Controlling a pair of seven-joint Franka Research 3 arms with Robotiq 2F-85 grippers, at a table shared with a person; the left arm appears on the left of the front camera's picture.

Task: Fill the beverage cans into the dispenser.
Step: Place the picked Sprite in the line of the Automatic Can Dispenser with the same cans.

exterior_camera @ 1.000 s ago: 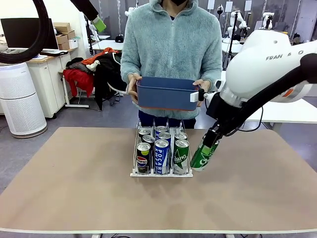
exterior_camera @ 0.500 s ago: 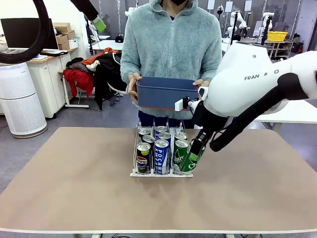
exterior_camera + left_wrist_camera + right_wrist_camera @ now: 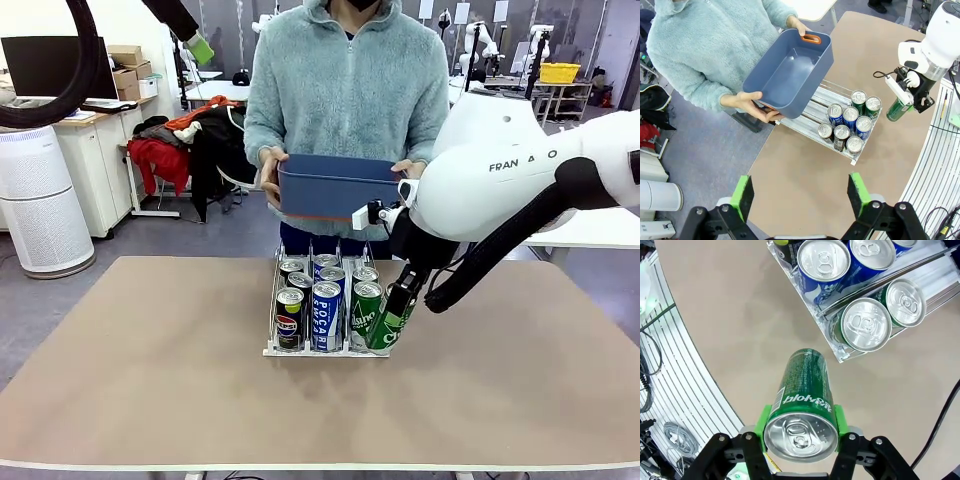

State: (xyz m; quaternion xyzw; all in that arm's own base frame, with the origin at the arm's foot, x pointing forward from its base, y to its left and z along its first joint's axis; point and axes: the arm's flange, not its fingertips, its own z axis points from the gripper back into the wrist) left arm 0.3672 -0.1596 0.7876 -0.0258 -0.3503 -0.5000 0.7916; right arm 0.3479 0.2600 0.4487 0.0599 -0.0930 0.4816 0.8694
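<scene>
The dispenser (image 3: 270, 350) stands mid-table with several beverage cans in its three lanes: a black Pepsi (image 3: 289, 320), a blue-and-white Pocari (image 3: 326, 316) and a green one (image 3: 364, 310) in front. My right gripper (image 3: 402, 300) is shut on another green can (image 3: 385, 330), tilted, just off the rack's right front corner. In the right wrist view that green can (image 3: 803, 390) sits between the green pads (image 3: 838, 420), beside the dispenser's corner (image 3: 840, 357). My left gripper (image 3: 800, 195) hangs high above the table, open and holding nothing, looking down on the dispenser (image 3: 812, 112).
A person at the far side holds a dark blue bin (image 3: 338, 187) with both hands, above the back of the rack; the bin (image 3: 790, 75) looks bare inside. Bare brown tabletop (image 3: 150, 370) lies to the left, right and front of the rack.
My right arm has swung left with the green can, from just right of the rack to its right front corner. The left gripper and the person's bin have stayed put.
</scene>
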